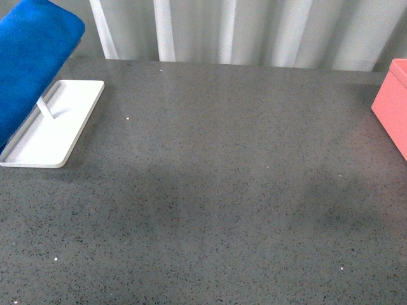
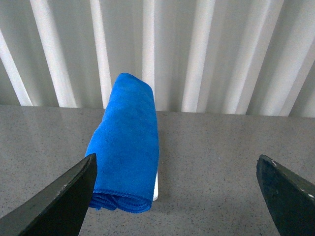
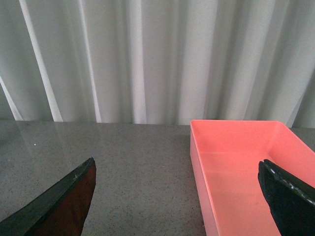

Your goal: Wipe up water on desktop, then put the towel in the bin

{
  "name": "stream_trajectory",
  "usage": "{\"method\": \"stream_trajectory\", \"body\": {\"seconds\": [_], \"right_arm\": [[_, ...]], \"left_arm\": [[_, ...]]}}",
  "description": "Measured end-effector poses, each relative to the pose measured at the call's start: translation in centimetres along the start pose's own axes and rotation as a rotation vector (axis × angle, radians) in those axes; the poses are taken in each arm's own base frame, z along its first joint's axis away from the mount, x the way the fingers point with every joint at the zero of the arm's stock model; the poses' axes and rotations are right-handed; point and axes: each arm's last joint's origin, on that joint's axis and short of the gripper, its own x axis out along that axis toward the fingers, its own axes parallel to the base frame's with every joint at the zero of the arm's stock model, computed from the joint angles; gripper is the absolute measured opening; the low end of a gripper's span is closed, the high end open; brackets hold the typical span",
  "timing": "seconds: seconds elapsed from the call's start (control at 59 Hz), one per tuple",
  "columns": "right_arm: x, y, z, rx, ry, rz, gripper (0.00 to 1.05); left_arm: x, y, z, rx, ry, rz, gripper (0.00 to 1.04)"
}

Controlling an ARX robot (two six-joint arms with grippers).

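The towel [image 2: 129, 142] hangs folded over a stand rising from a white tray [image 1: 44, 140]. It lies ahead of the left gripper [image 2: 176, 164], beyond the fingertips and nearer one finger than the other rather than centred between them. Its long axis runs away from the gripper, roughly along the line of approach, with the hemmed edges facing the camera. The left jaws stand wide apart with nothing between them. The towel is well apart from the right gripper [image 3: 177, 162], whose jaws are also spread and empty; in the front view it sits at the far left of the desktop [image 1: 222, 190], so the left arm is clearly the nearer one. I judge the coming reach to be forward and a little across, to bring the fold between the fingers. The bin [image 3: 236, 129] lies just ahead of the right gripper, open and empty (no water shows plainly on the stone). No tag, label or writing can be read.
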Motion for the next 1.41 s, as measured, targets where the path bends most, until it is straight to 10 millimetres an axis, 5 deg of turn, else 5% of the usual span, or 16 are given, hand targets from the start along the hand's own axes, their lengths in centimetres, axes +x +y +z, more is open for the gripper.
{"method": "stream_trajectory", "body": {"seconds": [0.424, 0.577, 0.712, 0.814, 0.967, 1.137, 1.408], "right_arm": [[0.0, 0.0, 0.0, 0.000, 0.000, 0.000, 0.98], [0.0, 0.0, 0.0, 0.000, 0.000, 0.000, 0.98], [0.0, 0.0, 0.0, 0.000, 0.000, 0.000, 0.98], [0.0, 0.0, 0.0, 0.000, 0.000, 0.000, 0.98], [0.0, 0.0, 0.0, 0.000, 0.000, 0.000, 0.98], [0.0, 0.0, 0.0, 0.000, 0.000, 0.000, 0.98], [0.0, 0.0, 0.0, 0.000, 0.000, 0.000, 0.98]], "left_arm": [[0.0, 0.0, 0.0, 0.000, 0.003, 0.003, 0.98], [0.4, -0.3, -0.1, 0.017, 0.434, 0.141, 0.98], [2.2, -0.2, 1.6, 0.005, 0.407, 0.108, 0.98], [5.7, 0.4, 5.2, 0.040, 0.296, 0.099, 0.98], [11.6, 1.2, 8.0, 0.079, 0.311, 0.051, 0.98], [19.2, 1.6, 8.7, 0.146, 0.469, -0.027, 0.98], [28.8, 2.2, 7.7, 0.236, 0.708, -0.071, 0.98]]}}
